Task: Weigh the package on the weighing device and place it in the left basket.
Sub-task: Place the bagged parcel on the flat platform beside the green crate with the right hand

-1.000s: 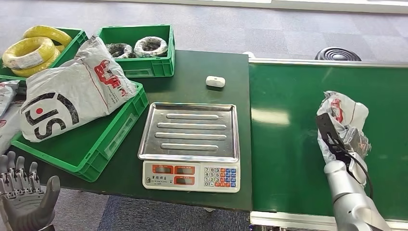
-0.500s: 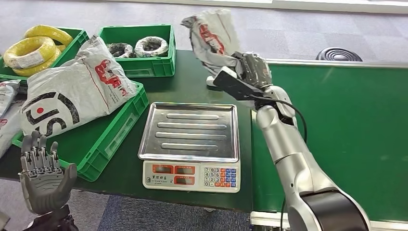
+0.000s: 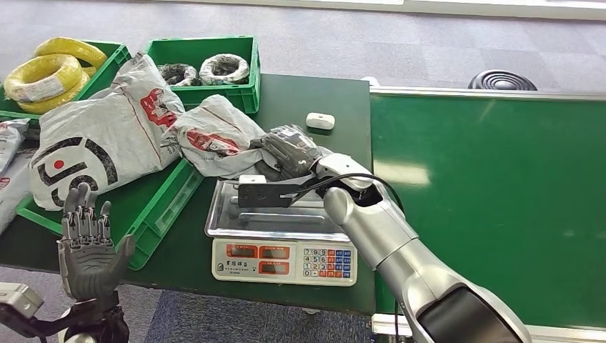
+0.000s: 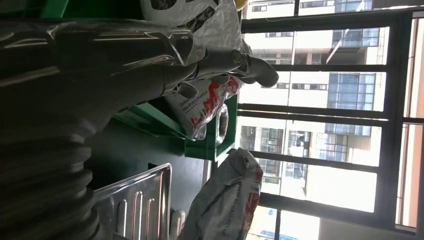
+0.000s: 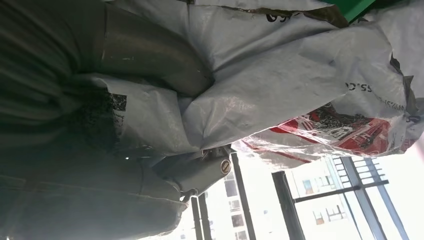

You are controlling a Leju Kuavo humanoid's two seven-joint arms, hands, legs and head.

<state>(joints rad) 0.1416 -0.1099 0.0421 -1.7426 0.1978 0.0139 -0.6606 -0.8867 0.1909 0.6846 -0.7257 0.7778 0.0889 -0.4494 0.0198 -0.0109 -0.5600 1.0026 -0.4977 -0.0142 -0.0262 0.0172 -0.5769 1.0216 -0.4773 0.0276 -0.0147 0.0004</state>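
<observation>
The right robot hand (image 3: 291,148) grips the package (image 3: 214,139) above the dark green surface (image 3: 293,100), at the scale's (image 3: 282,214) eleven o'clock (grey carpet (image 3: 400,43) beyond). The left robot hand (image 3: 89,246) hangs spread, holding nothing.

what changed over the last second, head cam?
The right hand, gripping the package, swung it off the conveyor belt, up over the table, then down to the scale tray's far-left corner by the left basket. The left hand shifted sideways, open. Scale, crates and the basket's large bag stayed put.
</observation>
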